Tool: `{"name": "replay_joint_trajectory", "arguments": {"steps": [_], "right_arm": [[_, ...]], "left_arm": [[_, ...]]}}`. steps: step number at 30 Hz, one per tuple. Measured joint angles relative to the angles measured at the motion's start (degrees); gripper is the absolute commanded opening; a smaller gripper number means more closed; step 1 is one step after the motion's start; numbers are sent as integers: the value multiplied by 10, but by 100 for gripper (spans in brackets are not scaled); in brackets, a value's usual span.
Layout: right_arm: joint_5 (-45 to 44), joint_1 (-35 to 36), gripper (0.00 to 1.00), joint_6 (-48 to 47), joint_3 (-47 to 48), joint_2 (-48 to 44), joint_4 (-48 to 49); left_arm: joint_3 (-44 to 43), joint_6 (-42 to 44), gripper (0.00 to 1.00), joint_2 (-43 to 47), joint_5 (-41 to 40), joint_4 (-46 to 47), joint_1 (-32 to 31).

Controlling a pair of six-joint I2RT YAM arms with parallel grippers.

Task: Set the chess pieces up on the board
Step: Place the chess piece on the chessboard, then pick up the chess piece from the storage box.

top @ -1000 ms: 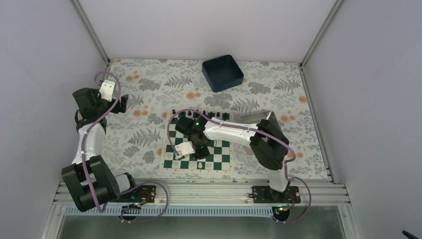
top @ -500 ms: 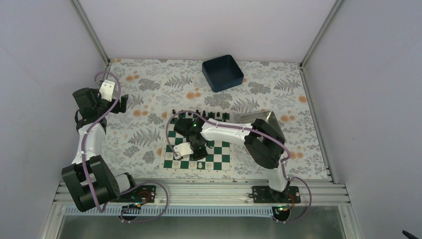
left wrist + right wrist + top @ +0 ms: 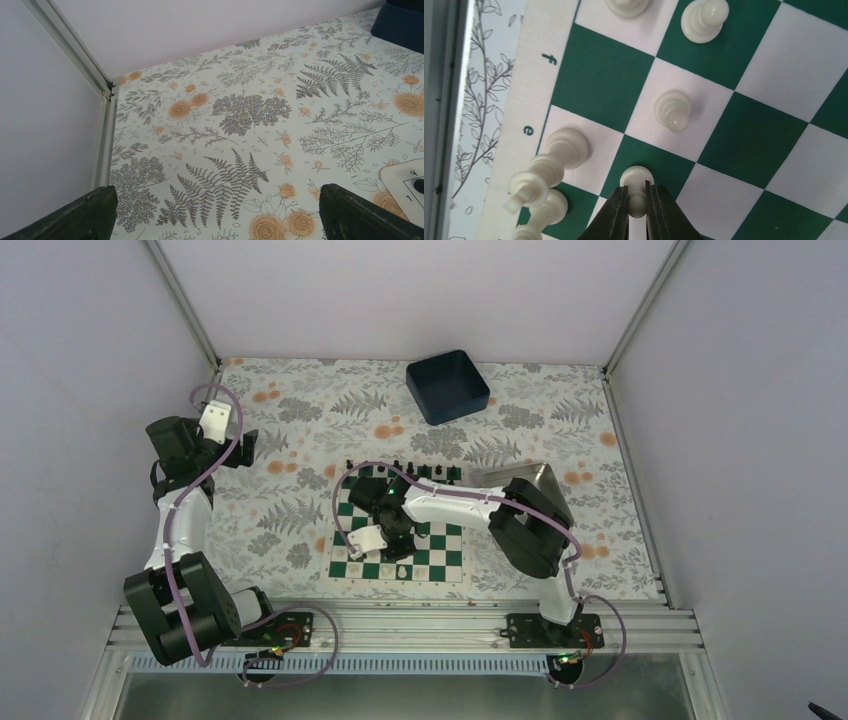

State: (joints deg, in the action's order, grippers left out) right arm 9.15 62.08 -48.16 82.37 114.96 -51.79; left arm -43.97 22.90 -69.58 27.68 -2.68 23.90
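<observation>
The green-and-white board [image 3: 452, 558] lies in the middle of the table, and my right gripper [image 3: 393, 540] hangs over its near left part. In the right wrist view this gripper [image 3: 637, 192] is shut on the head of a white pawn [image 3: 637, 180] whose base is over a green square. Other white chess pieces stand close by: a pawn [image 3: 672, 110], another pawn [image 3: 703, 20], and taller pieces [image 3: 566, 147] in the row by the letter e. My left gripper [image 3: 220, 220] is open over the floral cloth, far left of the board.
Black pieces [image 3: 420, 471] line the board's far edge. A silver tray [image 3: 520, 477] sits behind the right arm, and a dark blue bin [image 3: 447, 386] stands at the back. The board's corner [image 3: 400, 180] shows at the right of the left wrist view.
My right gripper has shifted a little left and toward the board's near edge, still shut on the pawn. The left arm has not moved.
</observation>
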Motion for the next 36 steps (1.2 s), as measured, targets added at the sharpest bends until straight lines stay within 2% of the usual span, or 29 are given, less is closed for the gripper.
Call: {"name": "replay_joint_trajectory", "arguments": {"steps": [15,22,27,34,36], "right_arm": [[-18,-12,29,0,-3,3,7],[-39,-47,32,5,-34,-102,-32],[-61,-146,33,6,-38,-203,-59],[-73,-389,35,-24,-75,-291,-56],[-72,-429,34,-33,-96,-294,-54]], "left_arm": [[0,0,100,0,4,0,0],[0,0,100,3,4,-2,0],[0,0,100,3,4,-2,0],[0,0,100,3,4,-2,0],[0,0,100,3,4,-2,0]]}}
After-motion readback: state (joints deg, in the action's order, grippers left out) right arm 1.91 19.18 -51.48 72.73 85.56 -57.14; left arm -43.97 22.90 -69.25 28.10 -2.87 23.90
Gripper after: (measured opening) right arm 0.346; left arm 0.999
